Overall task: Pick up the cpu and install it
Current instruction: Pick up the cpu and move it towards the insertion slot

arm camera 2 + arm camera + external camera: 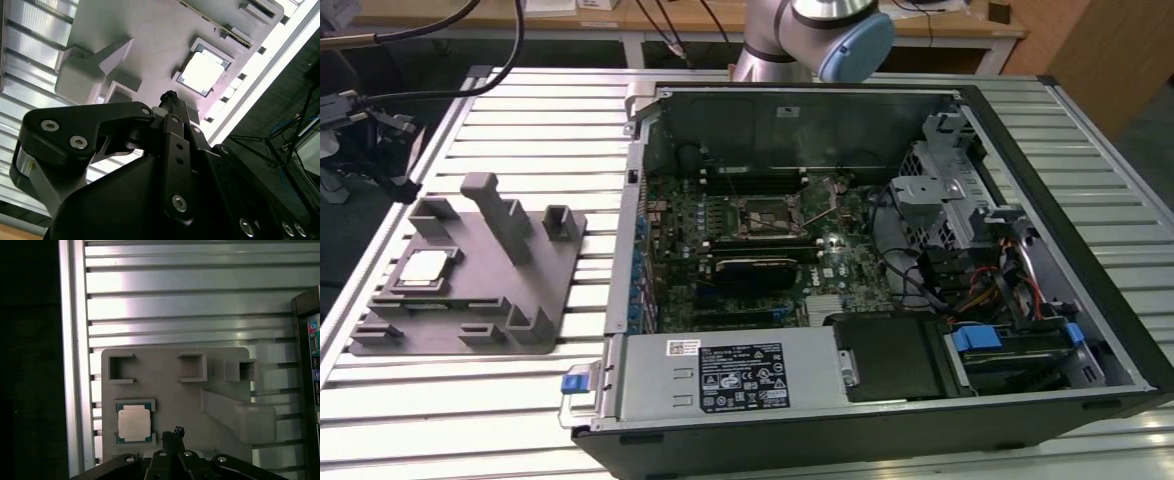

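1. Silvery metal faces up: the cpu (pixel 427 268) (pixel 202 74) (pixel 134 423) lies flat in a shallow recess of the grey holder (pixel 470 300) (pixel 175 390), on the exterior view's left, well apart from the open computer case (pixel 1121 330).
2. It's square, so no long axis stands out. In both wrist views its edges run in line with the holder's edges.
3. The gripper (pixel 175 432) (pixel 170 96) hangs over the holder, clenched on nothing, just beside the cpu and not touching it.
4. Count: one cpu, one holder, one case, one arm (pixel 814 40), all at one slatted metal table (pixel 520 110).
5. Inside the case, one motherboard (pixel 854 265) lies flat, with one black socket frame (pixel 767 215) near its middle.
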`<state>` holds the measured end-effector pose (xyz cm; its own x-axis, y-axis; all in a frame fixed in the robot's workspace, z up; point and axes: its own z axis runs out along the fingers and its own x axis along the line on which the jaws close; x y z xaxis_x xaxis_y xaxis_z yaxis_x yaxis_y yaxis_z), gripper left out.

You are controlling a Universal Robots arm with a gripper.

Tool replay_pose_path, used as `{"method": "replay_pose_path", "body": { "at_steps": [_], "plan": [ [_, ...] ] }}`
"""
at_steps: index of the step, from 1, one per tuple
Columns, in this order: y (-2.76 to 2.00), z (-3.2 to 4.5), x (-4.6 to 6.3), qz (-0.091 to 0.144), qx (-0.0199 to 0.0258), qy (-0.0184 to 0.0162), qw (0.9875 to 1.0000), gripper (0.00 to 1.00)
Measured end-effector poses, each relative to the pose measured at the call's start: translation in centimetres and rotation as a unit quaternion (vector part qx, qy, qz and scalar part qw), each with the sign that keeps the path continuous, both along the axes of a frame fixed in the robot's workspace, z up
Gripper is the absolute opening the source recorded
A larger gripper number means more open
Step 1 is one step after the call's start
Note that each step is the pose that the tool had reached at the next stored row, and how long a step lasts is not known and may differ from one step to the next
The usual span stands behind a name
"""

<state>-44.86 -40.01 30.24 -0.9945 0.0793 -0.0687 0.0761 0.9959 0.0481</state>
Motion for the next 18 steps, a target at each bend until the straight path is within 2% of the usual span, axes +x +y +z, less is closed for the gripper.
{"method": "replay_pose_path", "body": {
  "at_steps": [6,12,18],
  "plan": [
    [-0.11,-0.48,-0.1,0.0,0.0,0.0001,1.0,0.11],
    [-0.29,-1.22,-0.1,0.0,0.0,0.0027,1.0,0.11],
    [-0.42,-1.85,-0.2,0.0,0.0,0.0035,1.0,0.11]
  ]
}}
